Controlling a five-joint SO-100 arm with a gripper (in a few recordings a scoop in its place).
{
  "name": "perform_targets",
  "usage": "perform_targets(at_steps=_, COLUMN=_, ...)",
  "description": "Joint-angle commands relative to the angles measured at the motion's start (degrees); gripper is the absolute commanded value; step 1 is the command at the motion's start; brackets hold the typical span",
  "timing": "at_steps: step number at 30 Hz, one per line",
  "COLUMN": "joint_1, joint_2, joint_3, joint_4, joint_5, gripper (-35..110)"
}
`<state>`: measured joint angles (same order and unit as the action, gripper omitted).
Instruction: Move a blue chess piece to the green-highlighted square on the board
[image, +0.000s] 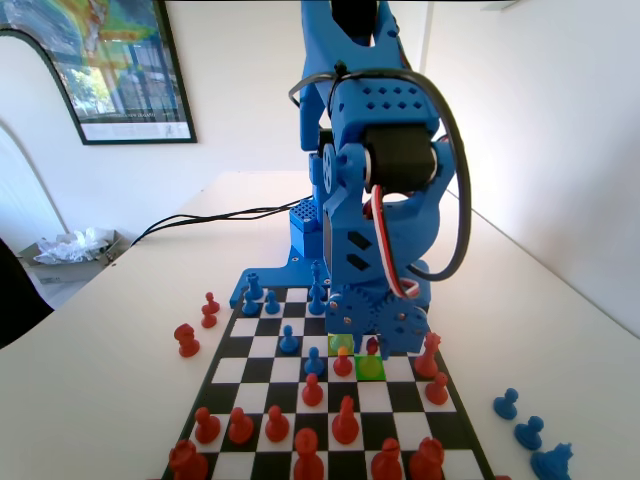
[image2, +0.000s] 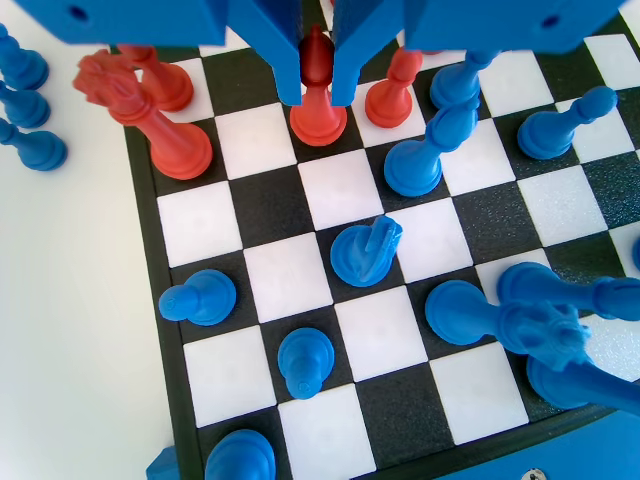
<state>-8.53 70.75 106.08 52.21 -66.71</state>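
While end effector (image2: 316, 85) sits low over board (image2: 300, 280), jaws straddling red pawn (image2: 318, 100), grip unclear, I judge: a capture; next lift red pawn off green square (image: 371, 366) to clear it for blue piece.

A framed poster (image: 112, 68) hangs on the white wall at the upper left of the fixed view, and a black cable (image: 205, 216) runs across the white table (image: 110, 330) below it. Crumpled bags lie in a box on the floor beyond the table's left edge. Three red pieces (image: 197, 325) stand off-board on the left; three blue pieces (image: 530, 432) stand off-board at the lower right.
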Motion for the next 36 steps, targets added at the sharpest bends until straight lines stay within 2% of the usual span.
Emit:
perform_targets(at_steps=1, joint_1=-0.88, joint_2=1.85, joint_3=-4.22, joint_4=0.62, joint_5=-0.35, gripper=1)
perform_targets(at_steps=11, joint_1=0.18, joint_2=8.96, joint_3=-4.83, joint_4=3.69, joint_5=0.18, gripper=1)
perform_targets(at_steps=21, joint_1=4.92, joint_2=24.26, joint_3=-7.73, joint_4=14.24, joint_5=3.52, gripper=1)
perform_targets(at_steps=26, joint_1=10.63, joint_2=28.21, joint_3=-10.46, joint_4=20.83, joint_5=4.22, gripper=1)
perform_targets(at_steps=36, joint_1=26.28, joint_2=31.29, joint_3=-14.06, joint_4=27.25, joint_5=2.02, gripper=1)
